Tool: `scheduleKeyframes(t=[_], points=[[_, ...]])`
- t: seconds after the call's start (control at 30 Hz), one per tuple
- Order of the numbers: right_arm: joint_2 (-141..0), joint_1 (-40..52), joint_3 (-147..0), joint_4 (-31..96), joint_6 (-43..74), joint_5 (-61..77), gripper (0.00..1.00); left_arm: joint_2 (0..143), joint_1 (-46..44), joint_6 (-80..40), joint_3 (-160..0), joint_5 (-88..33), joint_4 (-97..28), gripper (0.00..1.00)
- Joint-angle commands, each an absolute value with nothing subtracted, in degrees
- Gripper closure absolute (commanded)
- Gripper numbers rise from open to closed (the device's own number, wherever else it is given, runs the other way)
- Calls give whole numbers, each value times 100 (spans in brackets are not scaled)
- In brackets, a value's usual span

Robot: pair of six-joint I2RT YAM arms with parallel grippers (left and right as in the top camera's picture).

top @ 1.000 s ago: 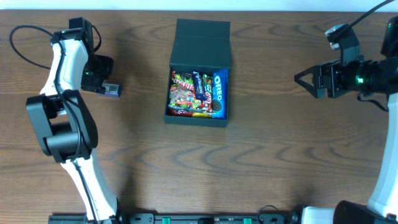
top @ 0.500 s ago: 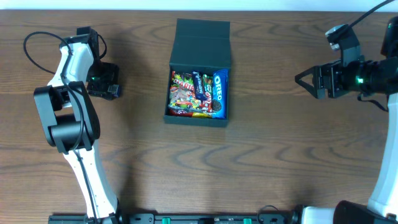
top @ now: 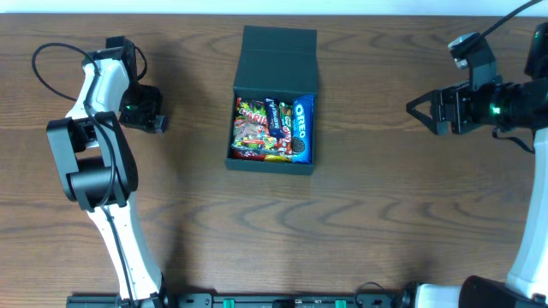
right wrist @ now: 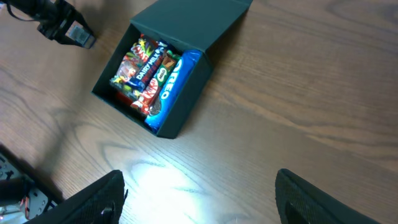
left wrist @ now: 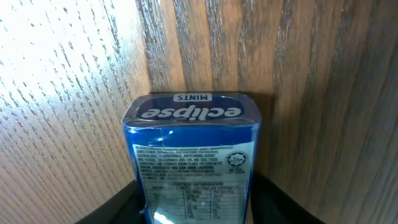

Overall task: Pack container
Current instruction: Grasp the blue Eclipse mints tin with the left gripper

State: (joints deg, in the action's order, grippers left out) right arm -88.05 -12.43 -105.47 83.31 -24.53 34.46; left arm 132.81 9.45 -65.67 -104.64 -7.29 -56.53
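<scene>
The container [top: 270, 166] stands open at the table's middle, lid [top: 278, 58] laid back, filled with snack packets, an Oreo pack [top: 301, 127] along its right side. It also shows in the right wrist view as the container [right wrist: 186, 115]. At the far left my left gripper [top: 151, 121] is low over the table. In its wrist view a blue Eclipse mints tin [left wrist: 193, 149] sits between the black fingers [left wrist: 118, 208], which are closing in on both of its sides. My right gripper [top: 413, 113] hovers open and empty to the right of the container; its wrist view shows the gripper [right wrist: 202, 196] with only wood between the fingers.
Bare brown wood surrounds the container. The left arm's white links [top: 94, 145] run down the table's left side. The table's far edge lies just beyond the lid. A bright light patch [right wrist: 168, 186] falls on the wood under the right gripper.
The left gripper turned and dropped over the mints tin, then its fingers drew in toward the tin's sides. The right arm and the container have not moved.
</scene>
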Motion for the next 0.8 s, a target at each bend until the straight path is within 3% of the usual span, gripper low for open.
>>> scheduleKeyframes(t=[0.0,0.43,0.57,0.77], points=[[-8816,-1192,-10551,8324,-2534,3457,23,13395,934,-6466,-10451,-615,-5673,52],[-8814,-1192,-10551,8311,-2534,3459,21,13395,934,-6276,-10453,-655,-5839,64],[-8814,-1192,-10551,8315,-2528,3494,21,13393,934,-6010,-10481,-913,-5867,78],[-8814,-1192,-10551,8311,-2401,3500,18,13301,932,-5743,-10615,-1164,-5900,90]])
